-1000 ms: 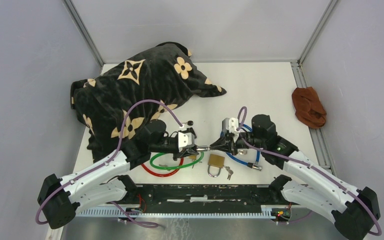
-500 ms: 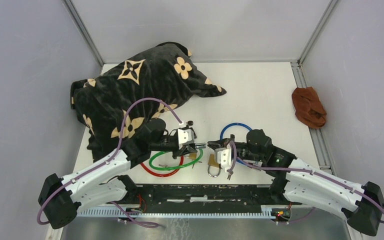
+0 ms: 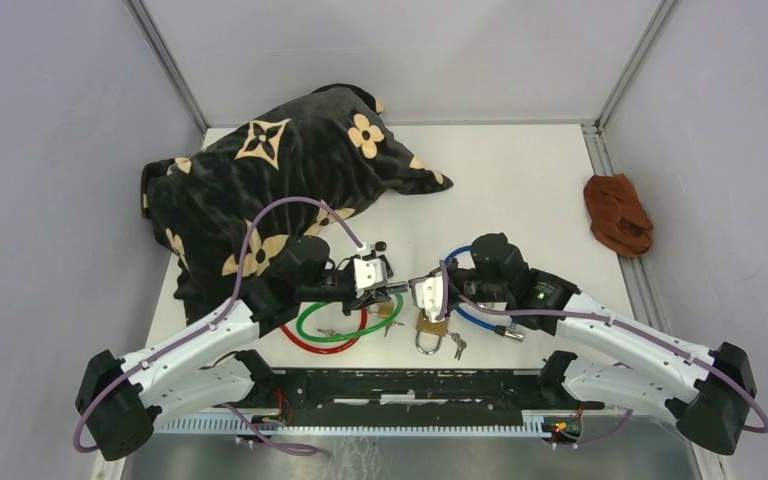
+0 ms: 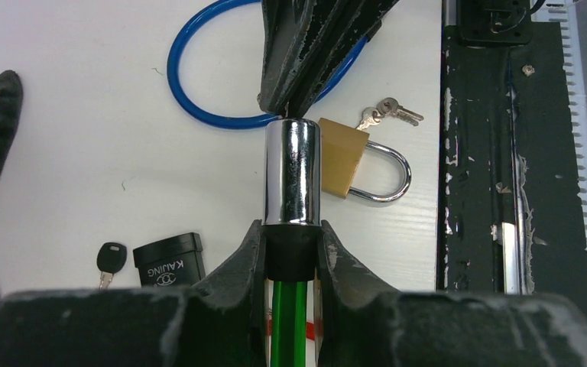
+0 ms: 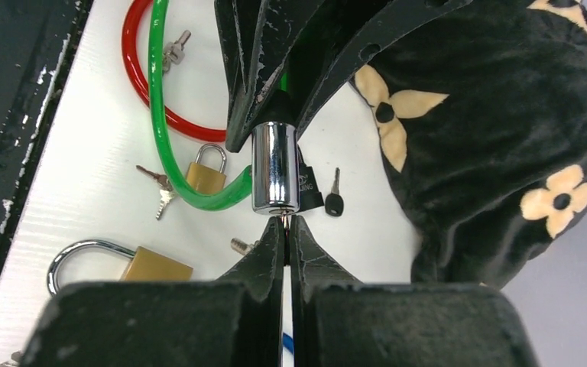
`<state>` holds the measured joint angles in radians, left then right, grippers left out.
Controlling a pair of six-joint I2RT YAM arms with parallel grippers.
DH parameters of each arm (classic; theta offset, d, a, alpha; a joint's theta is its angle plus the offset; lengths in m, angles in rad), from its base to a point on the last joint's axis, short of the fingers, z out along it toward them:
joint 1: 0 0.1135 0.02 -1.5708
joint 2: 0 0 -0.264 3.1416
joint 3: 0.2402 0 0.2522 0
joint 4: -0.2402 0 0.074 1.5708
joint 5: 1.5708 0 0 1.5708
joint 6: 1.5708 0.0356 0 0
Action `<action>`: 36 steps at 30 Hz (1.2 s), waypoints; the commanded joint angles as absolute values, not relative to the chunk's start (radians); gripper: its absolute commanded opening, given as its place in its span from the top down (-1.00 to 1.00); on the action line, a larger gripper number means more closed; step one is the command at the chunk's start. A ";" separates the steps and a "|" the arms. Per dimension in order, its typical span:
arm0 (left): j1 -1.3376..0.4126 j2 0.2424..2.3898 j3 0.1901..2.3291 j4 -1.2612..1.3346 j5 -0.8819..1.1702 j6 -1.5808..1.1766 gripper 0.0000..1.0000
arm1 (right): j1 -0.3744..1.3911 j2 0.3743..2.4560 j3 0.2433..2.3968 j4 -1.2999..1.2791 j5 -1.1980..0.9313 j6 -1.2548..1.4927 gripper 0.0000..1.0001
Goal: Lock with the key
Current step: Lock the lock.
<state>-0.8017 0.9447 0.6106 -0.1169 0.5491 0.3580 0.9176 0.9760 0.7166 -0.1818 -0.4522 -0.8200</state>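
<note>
Two claws meet nose to nose. The left claw [image 4: 292, 229] grips narrowly at the base of the glossy chrome cylinder [image 4: 292, 172] capping the smooth green cable [image 5: 160, 115], held above the white bench [image 4: 84, 176]. The right claw [image 5: 286, 228] is pinched tight on a thin metal key [image 5: 285, 220], its tip touching the cylinder's round end face.

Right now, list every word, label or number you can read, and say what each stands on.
"KAJING": on the black block beside the black key.
Mark under it: too small to read.
Print on the block in the right wrist view: partly hidden, unreadable.
Brass padlock: no text visible.
</note>
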 commanded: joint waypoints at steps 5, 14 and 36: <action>-0.835 0.927 0.603 -0.136 0.620 0.456 0.96 | 0.890 0.957 0.761 -0.199 -0.532 -0.693 0.25; -0.836 0.930 0.598 -0.126 0.623 0.461 0.96 | 0.795 0.811 0.662 -0.140 -0.580 -0.511 -0.24; -0.839 0.936 0.605 -0.111 0.639 0.424 0.96 | 0.764 0.948 0.660 -0.027 -0.722 -0.291 1.00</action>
<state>-0.8307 0.9226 0.6106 -0.1135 0.5854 0.4221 0.7647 0.9012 0.6430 -0.0917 -0.6712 -0.3622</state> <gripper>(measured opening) 0.243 0.013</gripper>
